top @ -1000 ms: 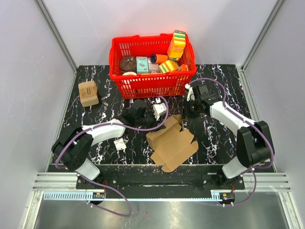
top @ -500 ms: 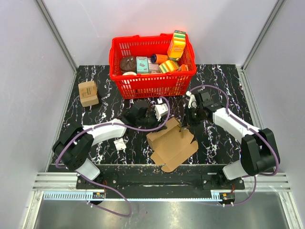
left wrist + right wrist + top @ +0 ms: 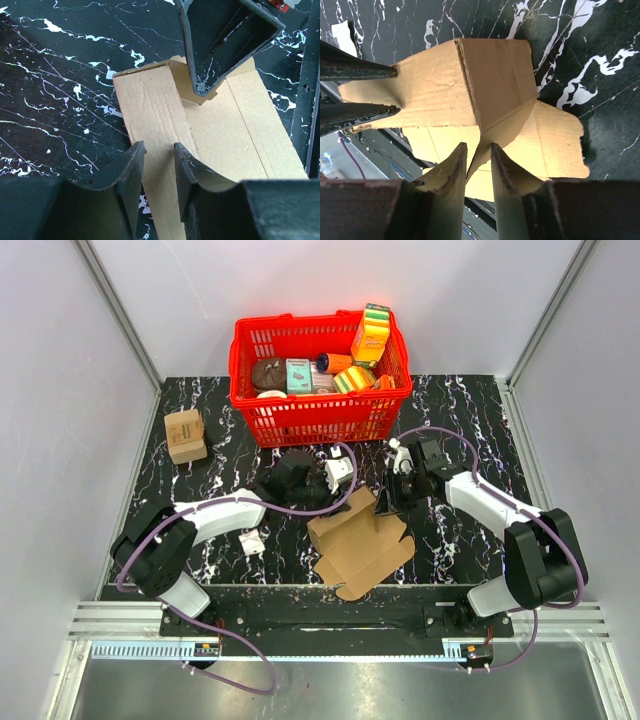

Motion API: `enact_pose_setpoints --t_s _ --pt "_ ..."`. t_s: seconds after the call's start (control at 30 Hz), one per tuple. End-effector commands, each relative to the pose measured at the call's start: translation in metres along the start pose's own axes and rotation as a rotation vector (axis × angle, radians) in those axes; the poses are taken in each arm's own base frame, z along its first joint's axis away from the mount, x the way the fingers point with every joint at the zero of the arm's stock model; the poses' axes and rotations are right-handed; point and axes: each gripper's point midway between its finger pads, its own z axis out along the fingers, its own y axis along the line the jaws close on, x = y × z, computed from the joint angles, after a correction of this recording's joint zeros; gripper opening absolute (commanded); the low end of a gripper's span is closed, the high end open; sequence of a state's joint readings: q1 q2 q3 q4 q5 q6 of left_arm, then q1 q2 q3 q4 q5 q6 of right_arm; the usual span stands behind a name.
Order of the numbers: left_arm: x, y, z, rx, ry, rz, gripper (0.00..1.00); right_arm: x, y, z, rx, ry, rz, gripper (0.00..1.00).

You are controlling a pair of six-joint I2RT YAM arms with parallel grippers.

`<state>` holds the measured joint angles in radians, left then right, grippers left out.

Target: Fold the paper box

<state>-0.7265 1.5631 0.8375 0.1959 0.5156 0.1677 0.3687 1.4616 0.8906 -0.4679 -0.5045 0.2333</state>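
The right hand (image 3: 479,146) is a little spread and sits astride the edge of a raised flap of the box (image 3: 495,75). The sheet runs up through the gap, and I see no pad pressed against it. Just past its fingertips the flap meets a second raised panel along a crease, so the two stand like a tent.

At the far end of that panel, facing the right hand, the left hand (image 3: 158,146) has both fingertips on the same face of the cardboard. I cannot tell whether it presses on the strip or only touches it.

The rest of the box lies flat on the worktop (image 3: 460,410) beneath both hands, on their near side. The basket (image 3: 320,410) stands behind them, apart from the box.

This looks like an early step: the first walls are going up and most of the sheet is still unfolded. Next, the right hand probably has to close on its flap, or push it over along the crease, while the left steadies the panel. Pressure away from the fold line would likely buckle the thin board.

A second ago the right hand was already down near the box. It has since shifted a little, at about the same height. The left hand has barely moved.
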Motion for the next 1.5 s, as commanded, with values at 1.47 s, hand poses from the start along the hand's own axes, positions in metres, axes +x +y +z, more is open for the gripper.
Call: enact_pose_setpoints --t_s 1.47 --pt "0.005 0.005 0.004 -0.013 0.031 0.008 0.35 -0.011 0.059 -0.009 -0.396 -0.299 -0.044 0.46"
